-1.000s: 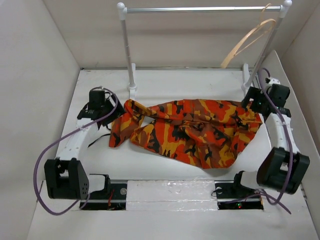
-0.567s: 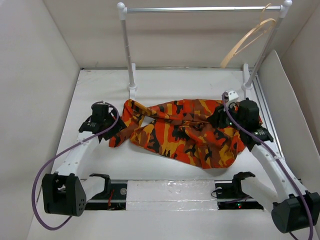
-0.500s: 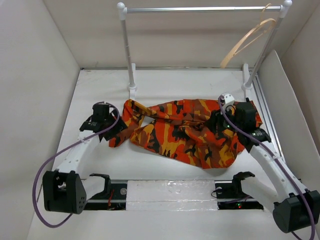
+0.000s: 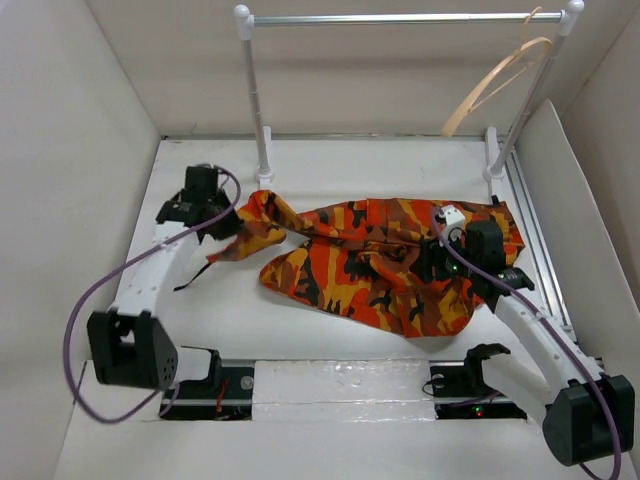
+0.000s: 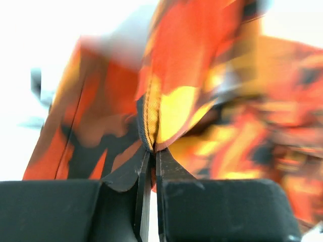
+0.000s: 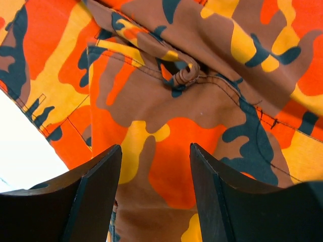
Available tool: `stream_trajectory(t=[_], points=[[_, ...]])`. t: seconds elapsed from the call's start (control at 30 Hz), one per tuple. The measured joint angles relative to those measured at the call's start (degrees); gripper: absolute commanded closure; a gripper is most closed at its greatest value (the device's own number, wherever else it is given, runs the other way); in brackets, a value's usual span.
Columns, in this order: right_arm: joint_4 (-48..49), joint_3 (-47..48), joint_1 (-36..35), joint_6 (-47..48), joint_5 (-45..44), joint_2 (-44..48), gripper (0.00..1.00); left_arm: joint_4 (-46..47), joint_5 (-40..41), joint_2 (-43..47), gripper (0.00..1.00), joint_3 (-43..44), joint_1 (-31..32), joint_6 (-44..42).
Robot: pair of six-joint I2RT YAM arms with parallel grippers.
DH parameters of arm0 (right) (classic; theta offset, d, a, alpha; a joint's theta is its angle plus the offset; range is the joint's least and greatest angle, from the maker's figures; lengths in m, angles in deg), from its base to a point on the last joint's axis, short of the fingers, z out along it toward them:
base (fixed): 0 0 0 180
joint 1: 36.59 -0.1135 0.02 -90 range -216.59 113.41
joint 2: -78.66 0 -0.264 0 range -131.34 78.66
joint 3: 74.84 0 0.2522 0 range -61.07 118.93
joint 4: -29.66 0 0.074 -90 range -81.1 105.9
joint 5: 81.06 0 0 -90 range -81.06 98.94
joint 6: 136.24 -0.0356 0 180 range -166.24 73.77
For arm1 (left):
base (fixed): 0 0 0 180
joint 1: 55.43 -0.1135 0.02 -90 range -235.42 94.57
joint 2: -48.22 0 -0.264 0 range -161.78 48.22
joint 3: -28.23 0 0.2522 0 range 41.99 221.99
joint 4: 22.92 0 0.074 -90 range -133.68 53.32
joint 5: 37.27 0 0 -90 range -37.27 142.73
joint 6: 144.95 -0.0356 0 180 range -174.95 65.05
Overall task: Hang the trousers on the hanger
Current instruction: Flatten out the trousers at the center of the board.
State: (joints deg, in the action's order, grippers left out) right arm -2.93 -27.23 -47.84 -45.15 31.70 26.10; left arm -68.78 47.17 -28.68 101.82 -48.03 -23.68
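Finding 1: my left fingers [image 5: 150, 157] are pressed together, pinching a stitched edge of the trousers [image 4: 370, 265] at the garment's 9 o'clock end.

Finding 2: my right fingers [image 4: 437, 266] are spread, nothing between them. They are over the cloth at its 3 o'clock side; I cannot tell if they are touching it.

Finding 3: the trousers lie crumpled mid-table [image 4: 330, 165], legs bunched toward 9 o'clock.

Finding 4: the hanger [image 4: 495, 75] hangs tilted from the rail [image 4: 400, 18] at 1 o'clock, well apart from the trousers.
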Motion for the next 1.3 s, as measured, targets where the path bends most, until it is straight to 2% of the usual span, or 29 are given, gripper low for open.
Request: stream_trajectory(t=[0.2,0.33,0.43,0.53,0.6,0.67,0.7,0.77,0.8,0.83,0.9,0.97,1.0,1.03,1.07,1.1,1.13,1.17,1.23,1.27,1.3], points=[[0.3,-0.3,0.4,0.3,0.3,-0.4,0.35,-7.3,-1.9,11.2,1.00,19.0,0.0,-0.4],[0.5,-0.3,1.4,0.7,0.6,-2.9,0.30,-12.9,-5.2,11.0,1.00,26.8,0.0,-0.5],[0.5,0.0,2.3,1.1,0.9,-5.4,0.25,-14.1,-7.0,6.3,1.00,30.9,-1.4,-1.6],[0.3,1.2,2.6,1.8,1.3,-7.7,0.20,-12.7,-10.6,-1.4,1.00,32.1,-7.1,-3.0],[0.3,2.5,2.6,2.2,1.5,-8.8,0.17,-11.8,-11.5,-9.2,1.00,34.5,-10.3,-3.7],[0.0,3.9,2.6,2.8,1.7,-9.4,0.17,-12.3,-10.8,-20.5,1.00,40.6,-12.2,-4.3],[-0.1,4.9,2.6,3.0,1.7,-9.7,0.14,-12.4,-10.1,-26.4,0.83,44.8,-12.6,-4.6],[-0.3,6.4,2.5,3.5,1.7,-10.0,0.11,-14.4,-7.9,-38.6,0.57,55.2,-12.7,-5.5],[-0.2,7.4,2.5,3.8,1.7,-10.0,0.08,-14.1,-6.8,-43.8,0.38,59.5,-12.7,-5.7],[-0.3,7.6,2.5,3.8,1.7,-10.0,0.08,-13.7,-6.1,-47.3,0.32,61.9,-12.7,-5.9],[-0.9,8.5,1.6,4.3,1.2,-9.8,0.08,-13.5,-5.0,-50.1,0.25,61.7,-12.7,-5.7],[-1.5,8.7,-0.1,4.5,0.7,-9.2,0.12,-13.4,-3.9,-49.9,0.24,58.6,-12.7,-5.9],[-1.8,8.8,-1.3,4.7,0.2,-8.6,0.30,-13.0,-3.1,-49.0,0.25,56.8,-12.7,-6.0],[-2.1,8.8,-2.6,4.9,-0.1,-8.1,0.40,-12.7,-2.5,-47.8,0.27,54.9,-12.7,-6.2],[-2.3,8.8,-4.0,4.9,-0.4,-7.7,0.56,-11.7,-1.6,-45.7,0.30,52.5,-12.8,-6.4],[-2.4,8.8,-5.5,4.9,-0.8,-7.3,0.84,-10.8,-0.5,-43.2,0.33,49.6,-12.8,-6.4],[-2.4,8.8,-7.0,4.9,-1.1,-7.1,0.89,-9.0,0.8,-39.8,0.34,45.8,-12.8,-6.3],[-2.5,8.8,-8.3,4.5,-1.4,-6.9,0.91,-6.9,2.3,-35.4,0.35,41.2,-12.8,-6.0],[-2.6,8.8,-11.1,4.2,-2.5,-6.8,0.88,-3.6,4.3,-26.4,0.34,32.6,-13.1,-5.0],[-2.6,8.8,-12.4,4.0,-3.1,-6.8,0.81,-1.3,5.2,-21.2,0.33,28.0,-13.2,-4.2],[-2.6,8.8,-13.9,3.8,-3.6,-6.8,0.62,0.0,6.0,-16.6,0.31,24.2,-13.5,-3.4]])
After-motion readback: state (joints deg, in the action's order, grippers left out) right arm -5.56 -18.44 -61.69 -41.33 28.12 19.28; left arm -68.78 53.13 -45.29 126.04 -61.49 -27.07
